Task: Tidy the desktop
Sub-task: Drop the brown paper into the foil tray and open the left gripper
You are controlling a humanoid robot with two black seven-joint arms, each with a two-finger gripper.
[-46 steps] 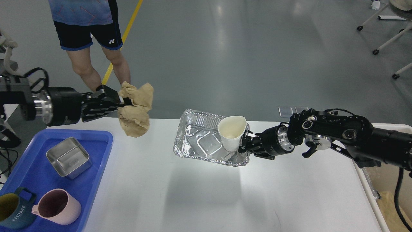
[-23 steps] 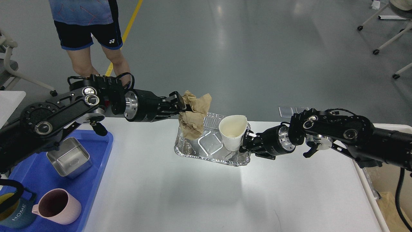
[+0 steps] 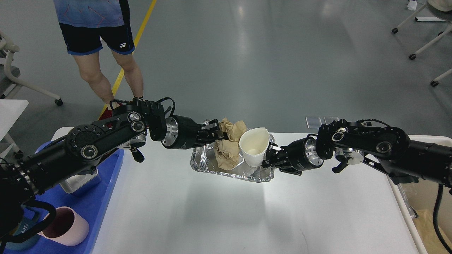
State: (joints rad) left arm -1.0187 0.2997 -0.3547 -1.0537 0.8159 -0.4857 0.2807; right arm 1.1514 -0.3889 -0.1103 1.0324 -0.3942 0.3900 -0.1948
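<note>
On the white desktop (image 3: 219, 218), my right gripper (image 3: 269, 156) is shut on the near right rim of a foil tray (image 3: 206, 165) together with a white paper cup (image 3: 253, 146). It holds both a little above the table, and a shadow lies below. My left gripper (image 3: 217, 129) reaches in from the left at the tray's far edge. It is shut on a crumpled brown paper (image 3: 229, 150) that hangs down into the tray beside the cup.
A blue tray (image 3: 107, 173) at the left edge holds a steel container (image 3: 76, 182), a pink mug (image 3: 69, 227) and a dark mug (image 3: 24, 231), partly hidden by my left arm. A cream bin (image 3: 425, 215) stands at the right edge. A person (image 3: 99, 38) stands behind the table's far left.
My left arm has swung right with the brown paper, from the table's far left corner to over the foil tray, and lowered the paper into it. The right gripper has stayed put.
</note>
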